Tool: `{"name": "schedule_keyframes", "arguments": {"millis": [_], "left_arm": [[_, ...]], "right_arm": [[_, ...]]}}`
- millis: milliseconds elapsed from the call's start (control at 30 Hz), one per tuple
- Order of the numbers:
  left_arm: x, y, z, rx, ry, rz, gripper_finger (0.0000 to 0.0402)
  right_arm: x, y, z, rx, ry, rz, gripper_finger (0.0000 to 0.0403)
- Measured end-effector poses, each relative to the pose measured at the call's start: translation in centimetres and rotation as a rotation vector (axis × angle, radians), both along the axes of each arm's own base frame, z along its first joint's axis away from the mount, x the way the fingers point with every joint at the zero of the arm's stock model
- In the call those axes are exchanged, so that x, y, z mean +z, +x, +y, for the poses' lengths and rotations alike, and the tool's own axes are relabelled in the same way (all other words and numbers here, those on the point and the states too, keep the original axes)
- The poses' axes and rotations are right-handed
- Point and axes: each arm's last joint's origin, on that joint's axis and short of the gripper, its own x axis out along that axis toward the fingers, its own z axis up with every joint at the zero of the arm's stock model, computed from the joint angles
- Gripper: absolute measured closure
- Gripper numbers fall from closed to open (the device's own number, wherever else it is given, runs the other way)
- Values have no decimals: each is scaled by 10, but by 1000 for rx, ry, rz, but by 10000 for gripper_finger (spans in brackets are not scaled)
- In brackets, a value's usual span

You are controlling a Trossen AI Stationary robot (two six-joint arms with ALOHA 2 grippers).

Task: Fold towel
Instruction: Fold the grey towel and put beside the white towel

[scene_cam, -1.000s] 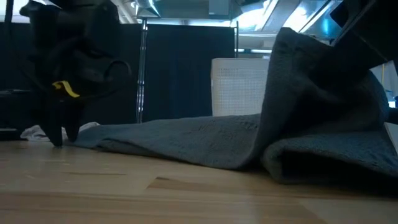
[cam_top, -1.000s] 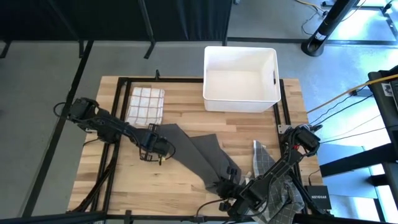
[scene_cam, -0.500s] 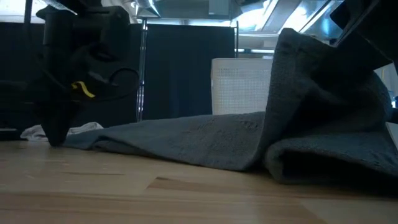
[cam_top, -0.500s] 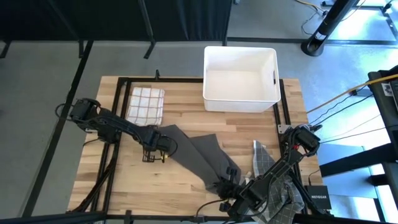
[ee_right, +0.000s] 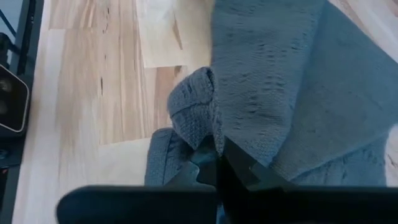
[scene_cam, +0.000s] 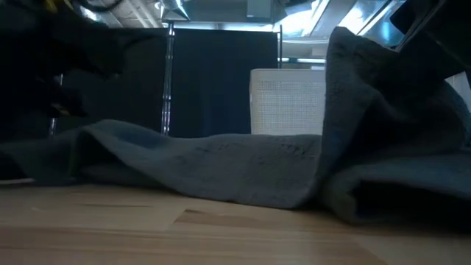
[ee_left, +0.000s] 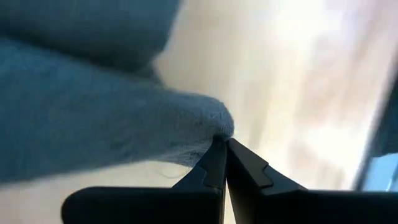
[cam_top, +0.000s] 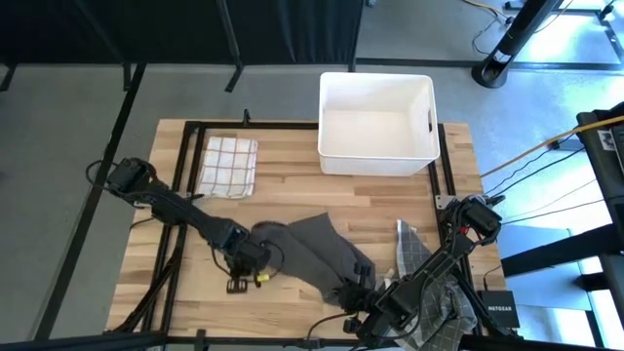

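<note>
The grey towel (cam_top: 322, 249) lies rumpled on the counter (cam_top: 292, 171) in front of the white bin (cam_top: 376, 122), soft, limp and light, best taken by its corners, where the left gripper (ee_left: 225, 144) and right gripper (ee_right: 219, 155) each pinch one

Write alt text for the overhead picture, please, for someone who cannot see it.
Two dark robot arms pinch opposite ends of a crumpled dark grey cloth towel on a wooden table: left end effector, right end effector. Behind sit a white plastic bin and a folded checked cloth.
</note>
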Motion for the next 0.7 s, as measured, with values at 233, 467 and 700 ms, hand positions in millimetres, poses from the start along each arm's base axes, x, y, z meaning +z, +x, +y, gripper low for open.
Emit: {"name": "schedule_keyframes", "arguments": {"millis": [233,467,700], "left_arm": [[-8,-4,-34,-26,34,-108,400],[-26,-5,-40,19,183,-106,378],[-17,-9,-35,44,137,-48,312]], "right_arm": [[0,1,1,1,10,-6,400],[1,1,1,2,17,-13,399],[1,1,1,6,17,-9,399]]}}
